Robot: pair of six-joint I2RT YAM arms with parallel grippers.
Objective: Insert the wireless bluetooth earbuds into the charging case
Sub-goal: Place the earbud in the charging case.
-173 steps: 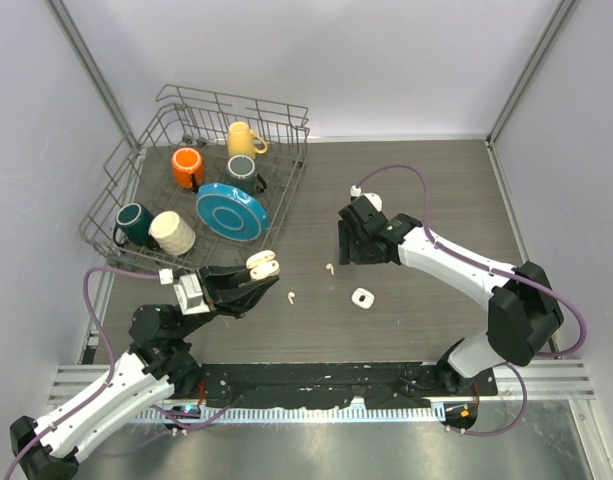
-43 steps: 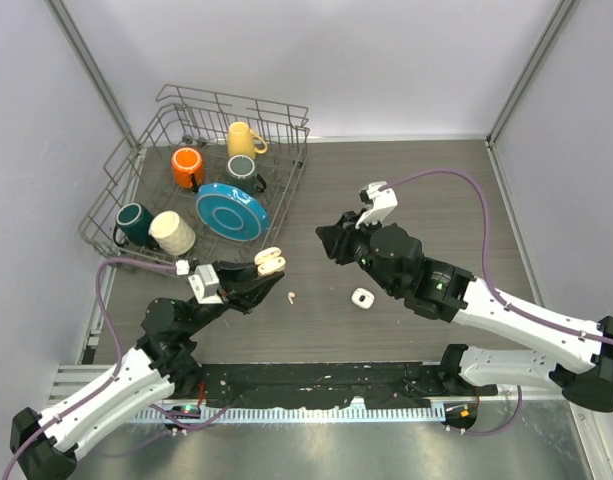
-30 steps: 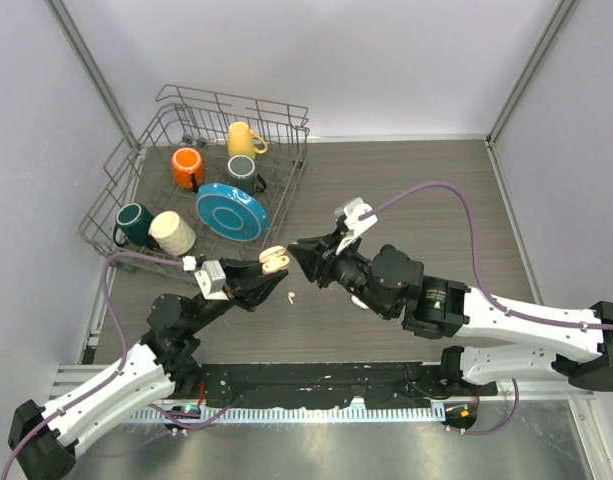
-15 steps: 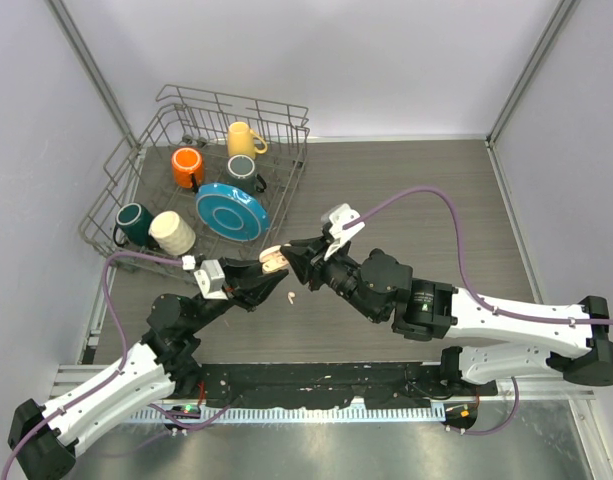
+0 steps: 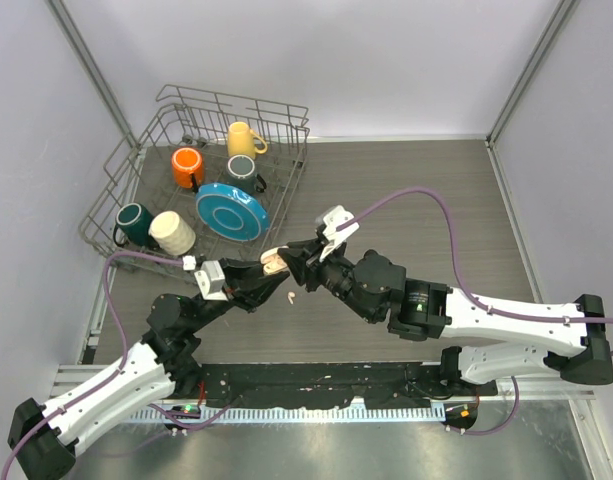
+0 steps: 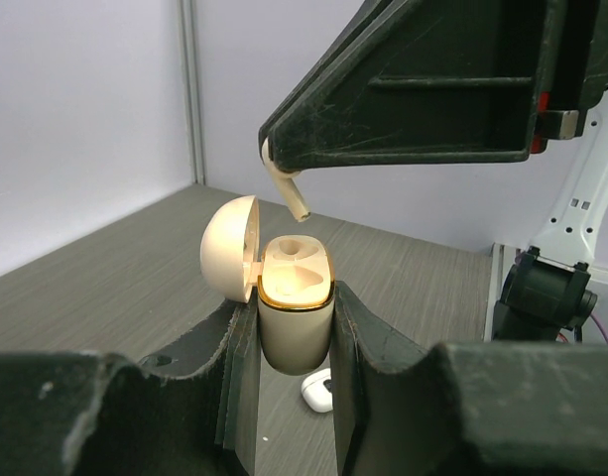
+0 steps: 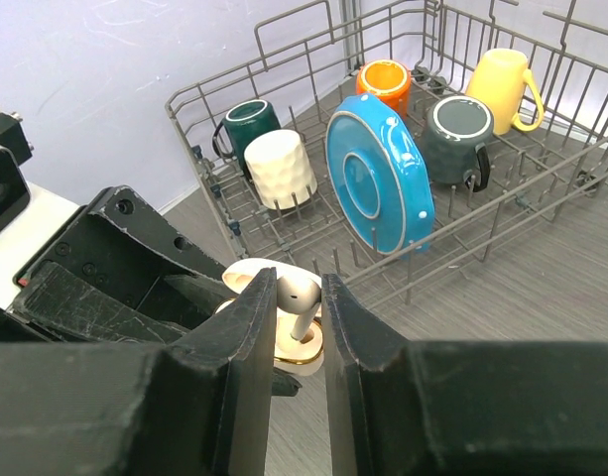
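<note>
Overhead light: bright and even, coming from above; the pale walls read flat, and the dark table keeps its grain.
Shadows: soft and faint under my arms, with no hard edges.
Glare: a white streak on the metal sheet at the near edge, and a small shine on the blue plate.
Left wrist focus: the case and the earbud above it are sharp. My left fingers, close to the lens, are dark and blurred.
Right wrist focus: the rack is crisp. My right fingers are nearly black, soft, and show little detail.
Edges: the corner posts lean outward in the overhead view.
</note>
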